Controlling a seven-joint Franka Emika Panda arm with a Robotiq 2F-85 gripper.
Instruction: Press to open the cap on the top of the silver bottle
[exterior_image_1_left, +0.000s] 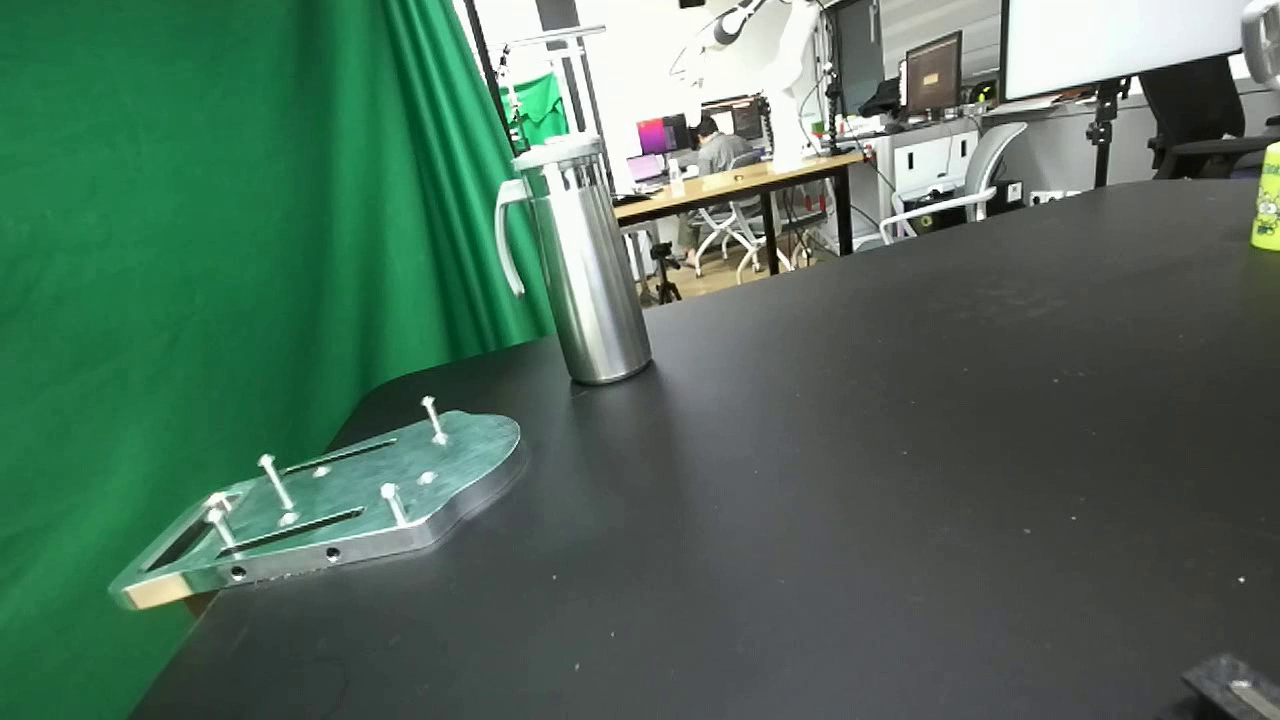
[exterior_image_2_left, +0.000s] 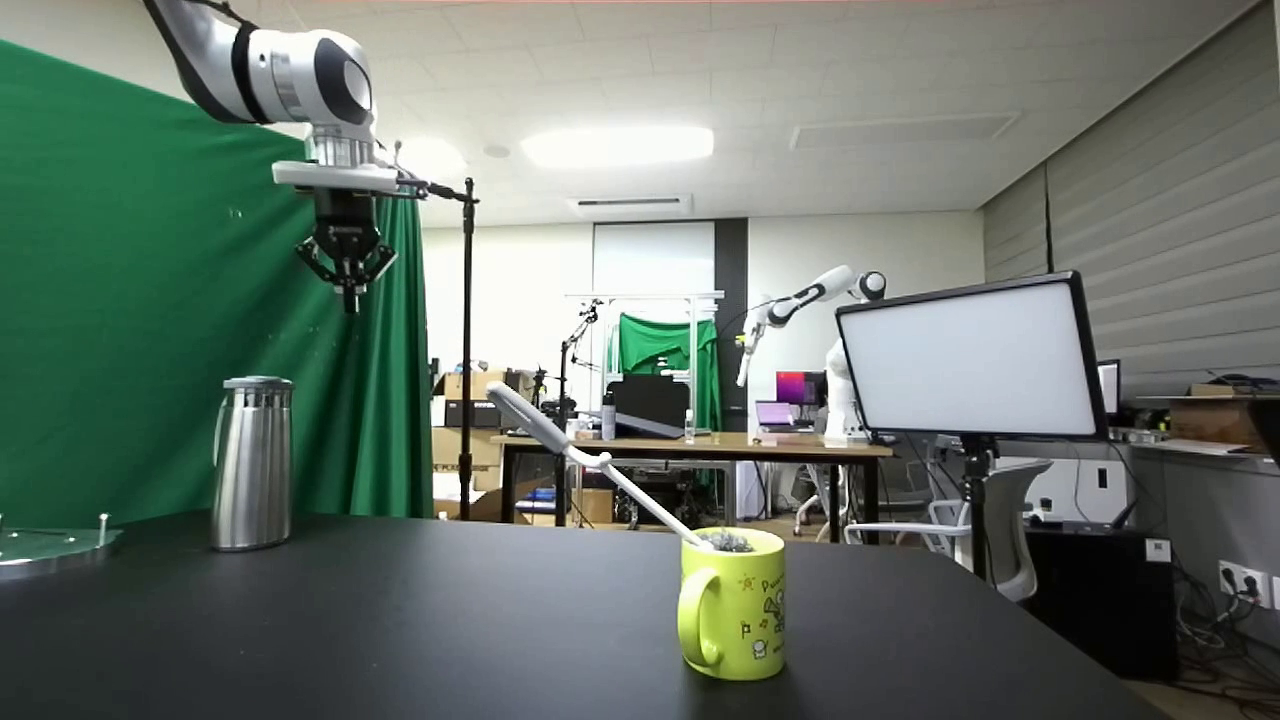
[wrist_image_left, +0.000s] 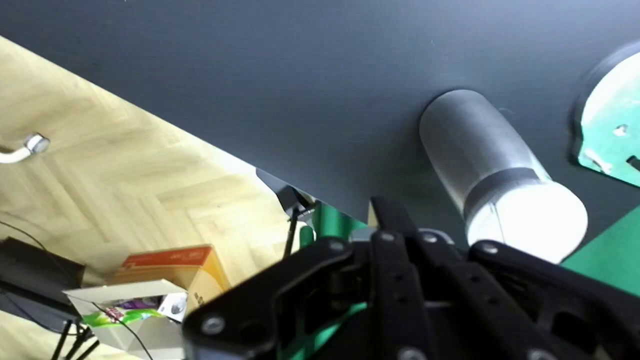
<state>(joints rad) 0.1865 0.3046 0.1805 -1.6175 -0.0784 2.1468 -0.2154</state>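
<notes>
We list first one silver bottle (exterior_image_2_left: 252, 470), brushed metal, upright on the black table (exterior_image_1_left: 850, 480) near the green curtain (exterior_image_1_left: 230, 230); pale lid (exterior_image_1_left: 560, 150) seated on top, handle (exterior_image_1_left: 508, 240) toward the curtain in an exterior view. One black gripper (exterior_image_2_left: 350, 300), pointing down from a white arm (exterior_image_2_left: 300, 85), higher than the bottle and apart from it; its fingers (wrist_image_left: 395, 280) are drawn together side by side, and we see nothing held between them. In the wrist view we note the lid whitened by glare, its detail lost to us. One silver metal plate (exterior_image_1_left: 465, 445), flat on the table near the bottle, pale bolts (exterior_image_1_left: 278, 485) standing up from it, its narrower end reaching past the table edge. One yellow-green mug (exterior_image_2_left: 740, 625), printed with small figures, well apart from the bottle; a white rod (exterior_image_2_left: 640, 500) with a grey grip (exterior_image_2_left: 525, 412) leans out of it. On the wooden floor (wrist_image_left: 150, 185), several cardboard boxes (wrist_image_left: 207, 280). In the background we enter one light panel (exterior_image_2_left: 965, 360), a second white robot (exterior_image_2_left: 815, 292) by a wood-topped desk (exterior_image_2_left: 650, 446), and one seated person (exterior_image_1_left: 715, 152). In an exterior view's lower corner, one dark piece (exterior_image_1_left: 1235, 690), partly in view, which we cannot identify.
</notes>
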